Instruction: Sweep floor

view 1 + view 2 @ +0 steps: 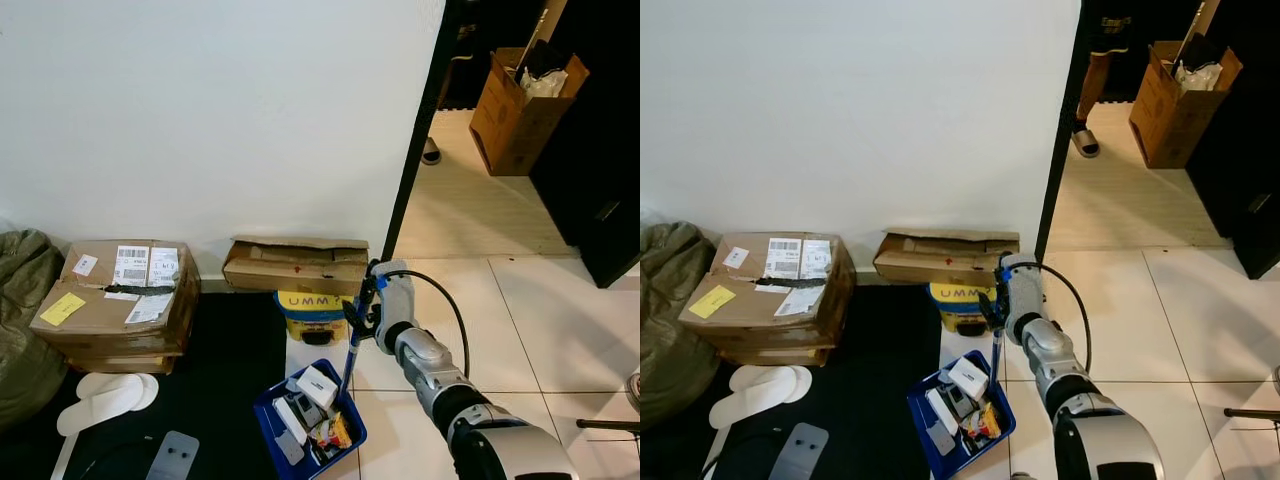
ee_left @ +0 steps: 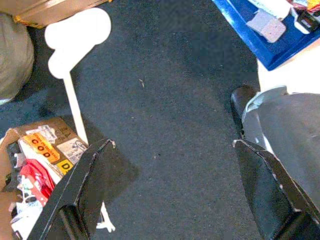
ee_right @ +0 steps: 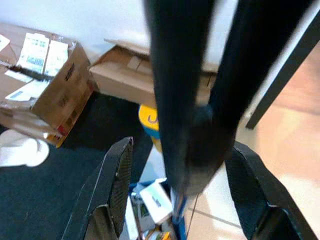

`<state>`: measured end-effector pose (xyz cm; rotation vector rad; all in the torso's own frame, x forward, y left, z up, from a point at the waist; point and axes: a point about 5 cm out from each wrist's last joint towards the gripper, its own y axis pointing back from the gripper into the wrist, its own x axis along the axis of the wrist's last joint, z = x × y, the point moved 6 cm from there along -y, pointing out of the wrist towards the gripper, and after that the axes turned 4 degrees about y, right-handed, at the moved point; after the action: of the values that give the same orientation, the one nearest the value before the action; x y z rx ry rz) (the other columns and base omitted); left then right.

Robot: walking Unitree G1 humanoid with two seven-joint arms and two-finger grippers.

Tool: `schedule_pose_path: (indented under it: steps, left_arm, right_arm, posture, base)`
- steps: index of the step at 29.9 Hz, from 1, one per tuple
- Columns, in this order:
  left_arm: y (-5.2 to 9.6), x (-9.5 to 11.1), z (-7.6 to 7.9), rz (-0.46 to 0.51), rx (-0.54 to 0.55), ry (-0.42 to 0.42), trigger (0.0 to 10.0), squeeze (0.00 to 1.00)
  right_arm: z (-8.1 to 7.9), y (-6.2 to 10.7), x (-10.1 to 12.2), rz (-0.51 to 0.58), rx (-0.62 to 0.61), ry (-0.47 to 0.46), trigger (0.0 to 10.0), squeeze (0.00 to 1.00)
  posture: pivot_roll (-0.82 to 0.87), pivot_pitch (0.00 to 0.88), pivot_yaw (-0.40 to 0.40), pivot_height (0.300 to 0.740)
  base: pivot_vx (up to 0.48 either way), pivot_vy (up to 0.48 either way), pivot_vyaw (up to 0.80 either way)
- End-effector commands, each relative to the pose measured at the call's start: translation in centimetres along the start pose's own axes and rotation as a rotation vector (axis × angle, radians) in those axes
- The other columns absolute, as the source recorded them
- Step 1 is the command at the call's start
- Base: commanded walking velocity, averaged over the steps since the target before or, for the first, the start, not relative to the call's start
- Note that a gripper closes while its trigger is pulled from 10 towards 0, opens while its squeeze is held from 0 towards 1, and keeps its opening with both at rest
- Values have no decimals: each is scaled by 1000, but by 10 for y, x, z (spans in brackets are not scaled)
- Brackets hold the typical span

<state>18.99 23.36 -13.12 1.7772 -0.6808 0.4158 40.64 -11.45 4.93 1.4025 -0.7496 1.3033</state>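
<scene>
My right gripper open around dustpan handle, upright over blue dustpan on floor tiles beside dark rug. Pan already loaded with scraps. Left gripper spread, idle above rug. Judging collection largely done; emptying left.

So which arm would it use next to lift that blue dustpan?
Probably the right: its gripper is at the pole standing in the blue dustpan. The left gripper hangs open over the dark mat.

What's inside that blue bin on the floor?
The blue bin holds small white boxes and colourful packets, piled loosely. Whatever lies beneath them is covered.
</scene>
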Motion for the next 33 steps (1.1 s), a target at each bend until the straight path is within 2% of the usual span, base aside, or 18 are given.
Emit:
schedule_pose_path:
  steps: [1,12,21,28,30,32,33]
  left_arm:
    - [4,-14,-9,-31,21,-5,10000,0]
    - [4,-14,-8,-27,15,-8,10000,0]
    - [3,-12,-8,-24,8,-16,10000,0]
    - [4,-13,-8,-26,6,-17,10000,0]
    - [4,-14,-7,-28,3,-17,10000,0]
    - [4,-14,-7,-28,3,-17,10000,0]
    - [4,-14,-6,-29,2,-16,10000,0]
  right_arm:
    - [2,-1,5,21,-14,5,0,0]
    - [10,-1,13,51,-41,6,0,0]
    - [14,1,11,52,-47,-8,0,0]
    - [32,6,1,25,-109,-111,0,0]
    - [42,9,-2,34,-122,-227,0,0]
    - [42,9,-2,34,-122,-227,0,0]
    - [45,11,-2,42,-124,-277,0,0]
  posture:
    - [70,214,36,740]
    - [61,215,58,740]
    - [58,219,67,740]
    - [54,215,65,740]
    - [52,210,64,740]
    - [52,210,64,740]
    - [50,208,64,740]
  base:
    - [0,0,0]
    - [0,0,0]
    - [0,0,0]
    - [0,0,0]
    - [0,0,0]
    - [0,0,0]
    - [0,0,0]
